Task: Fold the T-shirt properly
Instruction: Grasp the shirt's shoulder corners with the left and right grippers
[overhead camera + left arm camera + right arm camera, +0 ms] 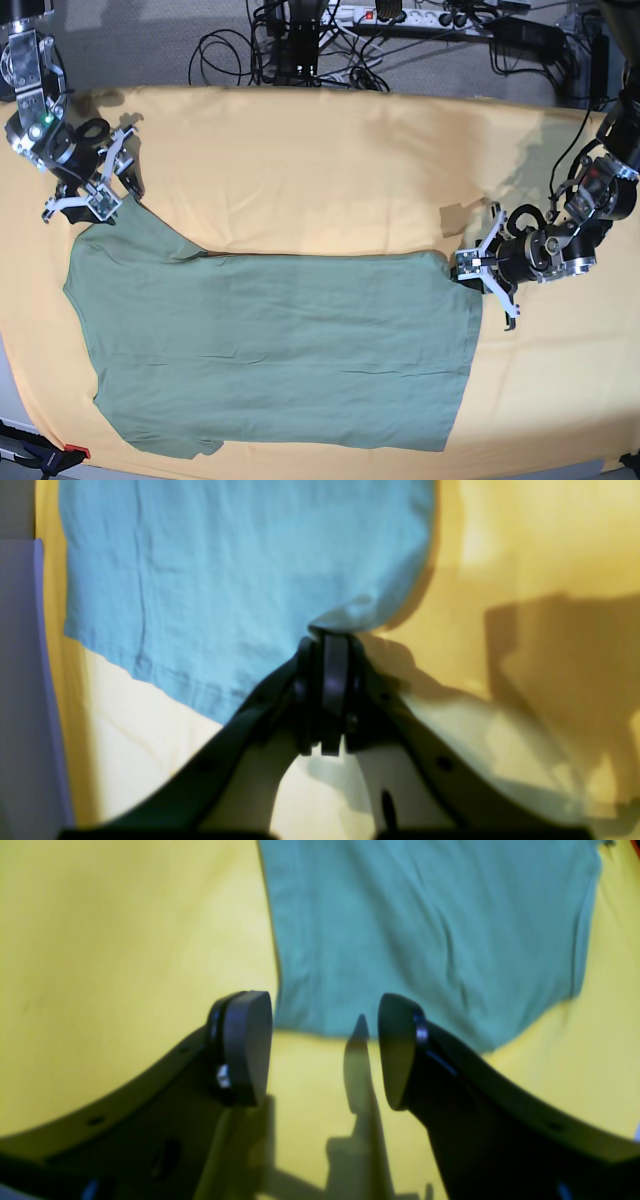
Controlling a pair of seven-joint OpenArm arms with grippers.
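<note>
The T-shirt [270,350] lies on the yellow-orange cloth [330,170], seemingly with one lengthwise fold already made (its far edge runs straight), so most of the folding looks left to do. The left gripper [327,635] is pinched tight on the shirt's hem corner. The right gripper [325,1050] hovers spread wide at the shirt's opposite, sleeve end, holding nothing.
</note>
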